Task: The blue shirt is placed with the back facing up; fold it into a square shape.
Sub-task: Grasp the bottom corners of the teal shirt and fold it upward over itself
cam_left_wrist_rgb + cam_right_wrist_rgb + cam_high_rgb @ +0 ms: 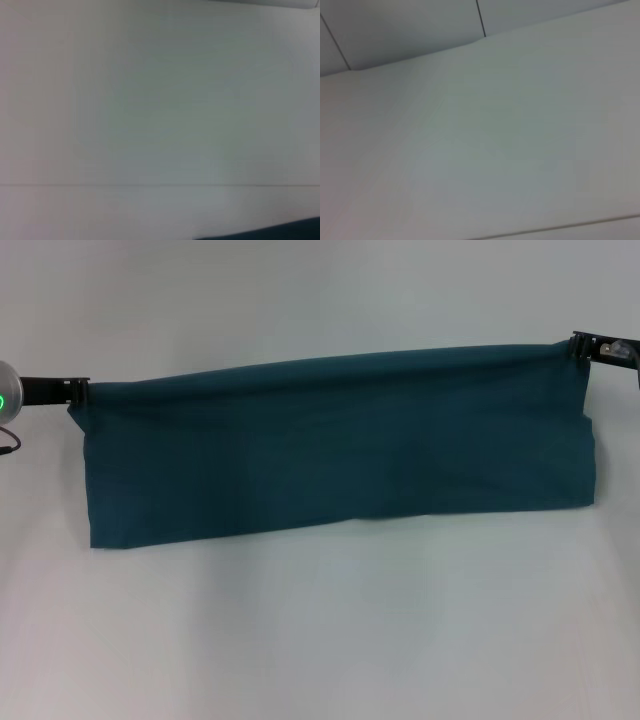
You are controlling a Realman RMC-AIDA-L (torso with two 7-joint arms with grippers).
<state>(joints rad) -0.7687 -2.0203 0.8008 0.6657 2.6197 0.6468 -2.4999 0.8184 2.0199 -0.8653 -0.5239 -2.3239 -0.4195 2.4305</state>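
My left gripper [78, 392] pinches the blue shirt [340, 445] at its upper left corner; my right gripper [582, 347] clamps the upper right corner. Btwn them the shirt stretches as a wide folded band, long axis left-to-right, top edge sloping up twd the right, on the white table [320, 640]. Plain fabric faces up.

A bare test bench or lab: plain white tabletop [320, 640], grey panelled wall [410, 30].
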